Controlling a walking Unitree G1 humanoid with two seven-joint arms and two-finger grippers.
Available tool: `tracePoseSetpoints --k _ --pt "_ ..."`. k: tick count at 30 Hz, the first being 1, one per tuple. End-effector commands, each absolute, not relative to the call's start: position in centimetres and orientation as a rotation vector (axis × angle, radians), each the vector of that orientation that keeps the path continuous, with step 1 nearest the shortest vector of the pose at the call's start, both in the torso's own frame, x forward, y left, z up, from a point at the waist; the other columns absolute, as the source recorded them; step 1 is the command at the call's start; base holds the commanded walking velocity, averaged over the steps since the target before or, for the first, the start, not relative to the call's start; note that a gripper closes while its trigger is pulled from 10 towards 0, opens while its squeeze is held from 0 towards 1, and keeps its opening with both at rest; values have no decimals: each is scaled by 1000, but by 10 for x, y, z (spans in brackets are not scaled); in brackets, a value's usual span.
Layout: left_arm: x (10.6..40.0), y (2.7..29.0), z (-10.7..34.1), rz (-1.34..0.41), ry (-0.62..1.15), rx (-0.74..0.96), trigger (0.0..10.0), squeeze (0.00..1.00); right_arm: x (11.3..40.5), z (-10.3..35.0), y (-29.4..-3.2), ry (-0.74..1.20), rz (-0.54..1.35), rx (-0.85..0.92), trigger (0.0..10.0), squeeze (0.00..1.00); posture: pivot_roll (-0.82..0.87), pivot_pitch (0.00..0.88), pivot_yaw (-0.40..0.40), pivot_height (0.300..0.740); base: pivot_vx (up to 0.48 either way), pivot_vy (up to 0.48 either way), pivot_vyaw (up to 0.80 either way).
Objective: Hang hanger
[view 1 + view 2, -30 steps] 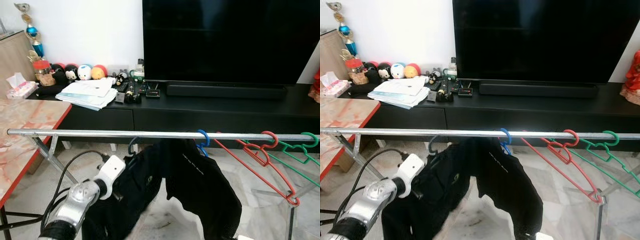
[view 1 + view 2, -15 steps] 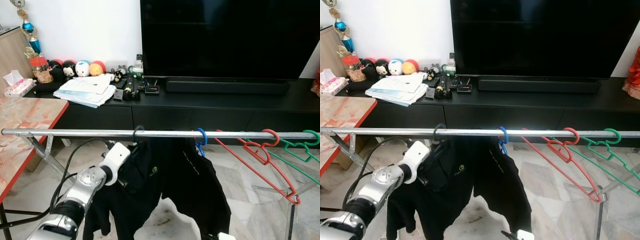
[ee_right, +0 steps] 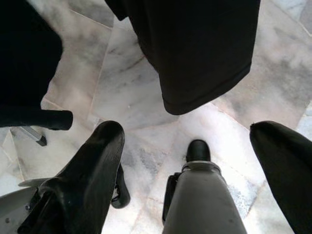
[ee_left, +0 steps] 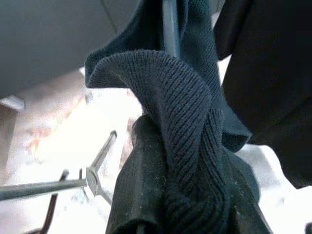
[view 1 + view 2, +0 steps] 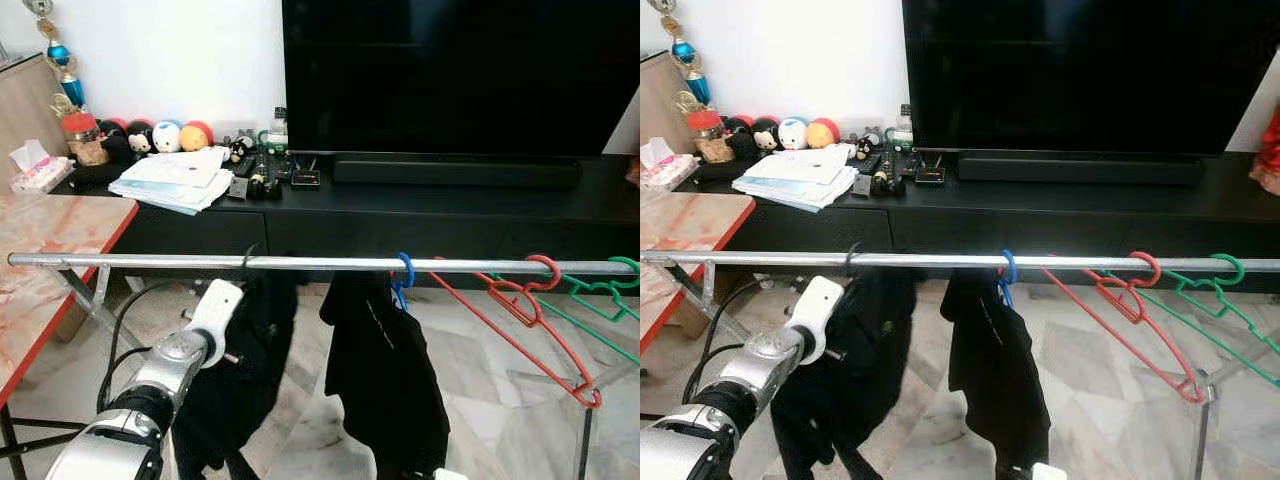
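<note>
A dark hanger hook (image 5: 247, 262) sits over the silver rail (image 5: 140, 260), carrying a black garment (image 5: 258, 350). My left gripper (image 4: 185, 161) is shut on that hanger's knitted cloth, just below the rail; the white wrist (image 5: 221, 306) reaches into the garment. To the right a blue hanger (image 5: 404, 272) holds a second black garment (image 5: 385, 370), apart from the first. A red hanger (image 5: 520, 300) and a green hanger (image 5: 600, 295) hang further right. My right gripper (image 3: 184, 129) hangs open low over the marble floor (image 3: 146, 87).
Behind the rail stands a black TV console (image 5: 400, 215) with a large TV (image 5: 460, 70), a soundbar, papers (image 5: 175, 180) and plush toys. A marble-topped table with a red edge (image 5: 50, 250) is at the left. The rail's slanted support legs (image 5: 85, 295) stand below.
The clothed hanger's hook rose from below the rail onto it, then slid left with my left gripper. A gap has opened between the two black garments.
</note>
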State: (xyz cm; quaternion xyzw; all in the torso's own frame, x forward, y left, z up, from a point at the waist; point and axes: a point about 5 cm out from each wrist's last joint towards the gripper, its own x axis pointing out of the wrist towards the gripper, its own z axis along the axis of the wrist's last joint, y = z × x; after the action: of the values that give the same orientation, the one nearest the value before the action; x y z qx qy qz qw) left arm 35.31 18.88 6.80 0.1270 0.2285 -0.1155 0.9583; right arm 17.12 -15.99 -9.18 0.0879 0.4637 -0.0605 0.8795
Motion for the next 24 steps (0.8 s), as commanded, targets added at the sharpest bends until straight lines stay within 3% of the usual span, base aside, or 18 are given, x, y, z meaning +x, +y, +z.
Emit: tracePoseSetpoints --k 1,9,10,11,12,13,24 --pt "353 196 68 -192 486 246 10000 0 169 -93 -159 980 -127 186 10000 0 55 34 42 740 0 0 0" --pt "347 194 59 -167 489 212 10000 0 172 -92 -161 978 -123 181 10000 0 56 34 38 740 0 0 0" --pt "347 194 59 -161 478 194 10000 498 172 -92 -161 976 -124 180 10000 0 56 34 38 740 0 0 0" --pt "347 194 59 -155 467 180 10000 792 173 -91 -162 974 -125 180 10000 0 56 34 37 740 0 0 0" --pt "347 194 59 -150 461 171 10000 792 173 -91 -162 974 -125 180 10000 0 55 34 37 740 0 0 0" --pt "348 194 60 -146 455 166 10000 1000 173 -91 -163 973 -125 179 10000 0 55 34 37 740 0 0 0" --pt "343 188 58 -141 354 62 10000 1000 175 -90 -166 966 -112 169 10000 0 54 36 18 740 0 0 0"
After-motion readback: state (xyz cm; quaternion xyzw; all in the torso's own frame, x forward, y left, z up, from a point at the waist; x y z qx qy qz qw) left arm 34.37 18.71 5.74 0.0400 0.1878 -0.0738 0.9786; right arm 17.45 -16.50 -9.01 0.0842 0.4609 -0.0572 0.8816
